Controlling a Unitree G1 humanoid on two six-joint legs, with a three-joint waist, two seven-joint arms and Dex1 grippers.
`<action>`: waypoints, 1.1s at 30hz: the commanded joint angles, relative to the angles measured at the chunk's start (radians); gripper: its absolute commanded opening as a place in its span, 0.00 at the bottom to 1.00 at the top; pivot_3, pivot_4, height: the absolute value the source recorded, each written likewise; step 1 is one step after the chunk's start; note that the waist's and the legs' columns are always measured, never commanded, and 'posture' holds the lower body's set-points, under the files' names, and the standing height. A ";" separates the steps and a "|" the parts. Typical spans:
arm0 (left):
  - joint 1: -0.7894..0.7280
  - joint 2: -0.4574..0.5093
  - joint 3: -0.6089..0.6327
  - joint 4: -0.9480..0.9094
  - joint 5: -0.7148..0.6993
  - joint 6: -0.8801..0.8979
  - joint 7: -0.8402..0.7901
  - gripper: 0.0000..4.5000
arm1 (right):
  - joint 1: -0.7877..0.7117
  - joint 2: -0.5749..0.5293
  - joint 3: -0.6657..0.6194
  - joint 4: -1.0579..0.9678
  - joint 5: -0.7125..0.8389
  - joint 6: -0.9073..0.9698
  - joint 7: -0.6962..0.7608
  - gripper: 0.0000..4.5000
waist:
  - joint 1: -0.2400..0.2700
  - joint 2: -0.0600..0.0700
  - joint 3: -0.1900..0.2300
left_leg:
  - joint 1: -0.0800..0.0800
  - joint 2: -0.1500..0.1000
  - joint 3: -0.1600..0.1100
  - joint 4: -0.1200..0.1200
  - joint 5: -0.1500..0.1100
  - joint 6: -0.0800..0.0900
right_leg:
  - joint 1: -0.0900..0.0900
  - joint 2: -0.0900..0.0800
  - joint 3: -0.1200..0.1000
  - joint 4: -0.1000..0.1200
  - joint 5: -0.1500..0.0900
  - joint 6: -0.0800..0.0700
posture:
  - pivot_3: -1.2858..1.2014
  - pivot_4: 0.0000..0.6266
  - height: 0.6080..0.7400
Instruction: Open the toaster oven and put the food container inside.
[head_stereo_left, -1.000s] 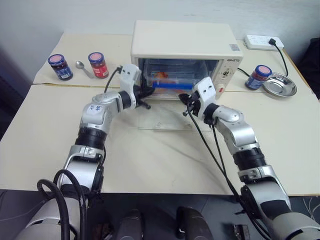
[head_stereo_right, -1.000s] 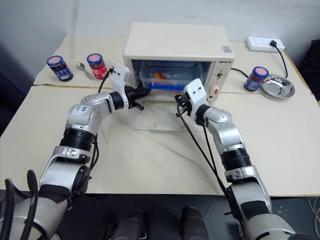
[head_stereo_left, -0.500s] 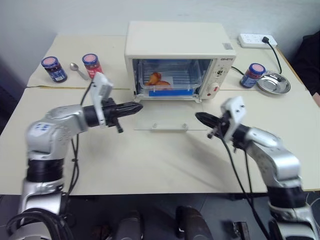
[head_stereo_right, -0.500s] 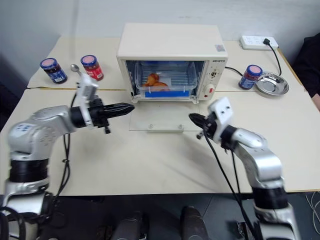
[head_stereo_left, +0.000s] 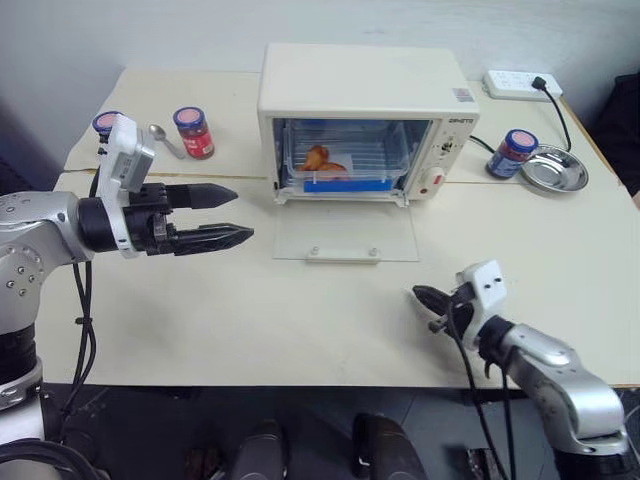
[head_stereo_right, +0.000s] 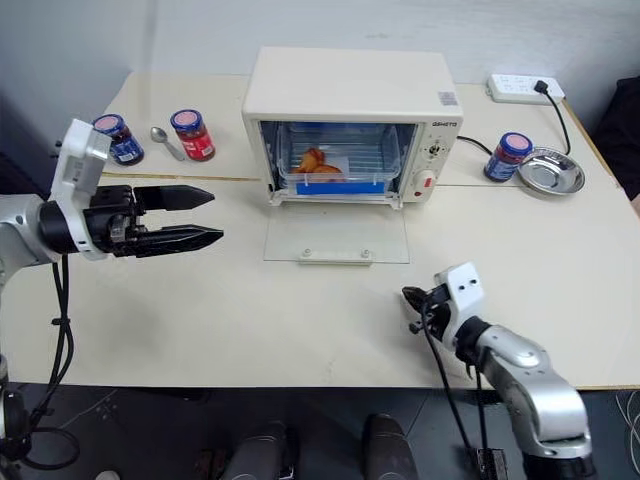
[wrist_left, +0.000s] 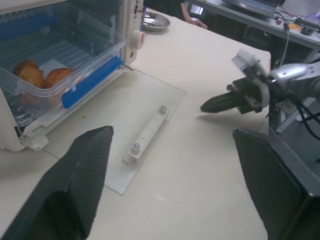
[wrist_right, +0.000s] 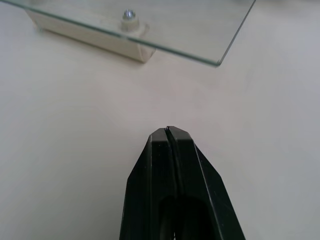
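Toaster oven (head_stereo_left: 365, 95): cream-white, at the back middle of the table, cavity facing the robot. Glass door (head_stereo_left: 345, 232) dropped flat on the tabletop, its cream handle (head_stereo_left: 344, 252) at the near edge.

Food container (head_stereo_left: 343, 165): clear box with blue clip strip, orange-brown food inside; sits within the oven cavity, long axis across the opening.

Left gripper (head_stereo_left: 222, 215): fingers spread wide, empty, raised left of the door and pointing toward it.

Right gripper (head_stereo_left: 424, 299): fingers pressed together, empty, low over the table, near side of the door's right corner.

Judgement: placing looks done; if the door is to be shut, its handle lies ahead of both, somewhat nearer the right.

Surface: cream table (head_stereo_left: 300, 320). Jars (head_stereo_left: 193, 131), spoon (head_stereo_left: 165, 137), steel dish (head_stereo_left: 556, 168), power strip (head_stereo_left: 520, 84) well clear.
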 joint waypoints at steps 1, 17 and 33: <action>0.001 0.023 0.035 -0.034 -0.013 -0.025 0.008 1.00 | -0.067 0.037 0.019 0.075 -0.039 -0.076 -0.027 0.00 | 0.000 0.000 0.000 | 0.000 0.000 0.000 0.000 0.000 0.000 | 0.000 0.000 0.000 0.000 0.000 0.000 | 0.52 0.24 1.00; 0.033 0.038 0.053 0.019 0.015 -0.106 0.026 1.00 | -0.362 -0.076 -0.189 -0.013 0.190 0.077 0.011 0.00 | 0.003 0.001 0.001 | -0.001 0.000 0.001 0.000 0.000 0.000 | 0.000 0.000 -0.001 0.000 0.000 0.000 | 0.52 0.24 1.00; 0.037 0.068 0.045 0.162 0.085 -0.219 -0.020 1.00 | -0.280 -0.459 -0.463 0.097 0.380 0.206 0.301 0.72 | 0.006 0.001 0.001 | -0.001 0.000 0.005 -0.001 -0.001 0.001 | 0.000 0.000 -0.001 -0.001 0.000 0.000 | 0.52 0.24 1.00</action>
